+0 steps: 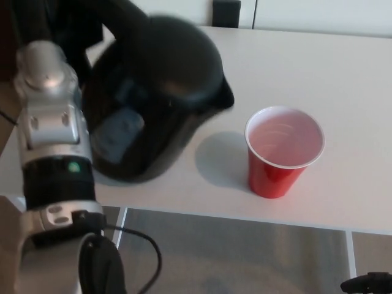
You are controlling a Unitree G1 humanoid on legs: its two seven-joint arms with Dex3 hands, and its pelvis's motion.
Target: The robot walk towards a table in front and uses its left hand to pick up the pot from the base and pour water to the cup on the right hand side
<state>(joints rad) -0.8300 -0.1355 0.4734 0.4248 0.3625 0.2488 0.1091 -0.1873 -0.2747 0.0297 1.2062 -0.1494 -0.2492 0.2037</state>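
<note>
The black pot (159, 104) is at the table's left, near upright, its spout pointing right toward the red cup (283, 153). My left hand (67, 27) is shut on the pot's handle at the top left, dark against dark, with the silver forearm (52, 141) running down the left edge. The cup stands upright to the right of the pot, a gap apart, its pale inside showing. I cannot tell whether the pot's bottom touches the table. The pot's base is hidden. Only the tip of my right hand shows.
The white table (331, 67) stretches to the right and back, its front edge just below the cup. A dark block (226, 12) sits at the far edge. Grey floor and a white table leg (116, 236) lie below. The black tip of my right hand is at the bottom right corner.
</note>
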